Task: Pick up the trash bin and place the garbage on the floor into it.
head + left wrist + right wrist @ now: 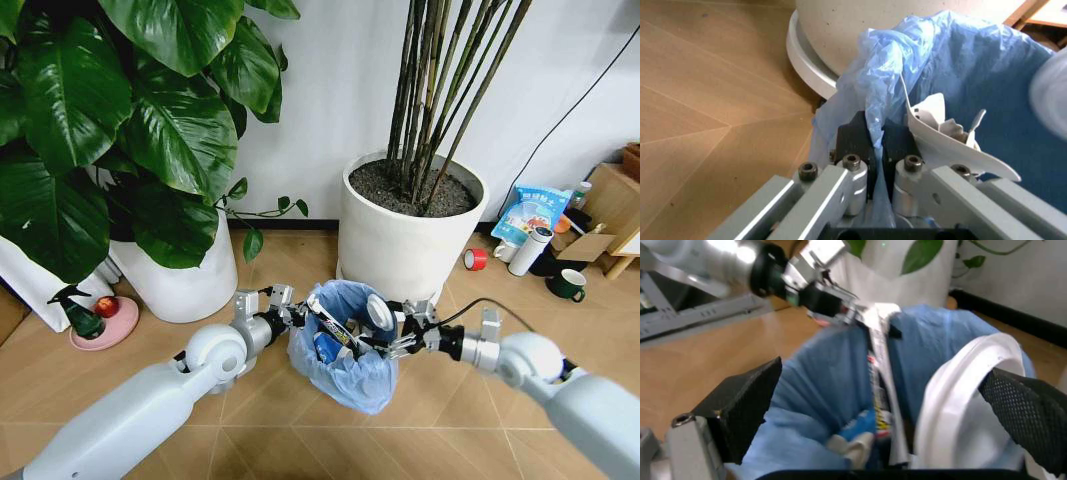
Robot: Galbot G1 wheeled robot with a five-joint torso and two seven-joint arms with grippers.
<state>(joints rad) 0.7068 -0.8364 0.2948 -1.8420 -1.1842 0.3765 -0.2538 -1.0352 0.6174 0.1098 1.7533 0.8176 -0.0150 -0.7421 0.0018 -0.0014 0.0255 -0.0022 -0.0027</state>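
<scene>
Your left claw (875, 150) is clamped on the rim of the small round blue-bagged trash bin (345, 350), steadying it, while your right claw (873, 410), fingers apart, is beside the round white plastic lid (967, 405) in its mouth.

The trash bin (345, 355), lined with crinkly blue plastic, holds a white round lid (379, 312) and packets above the floor (300, 440).

Left gripper (879, 145) has its fingers pinched together; right gripper (873, 405) hangs with fingers spread wide.
</scene>
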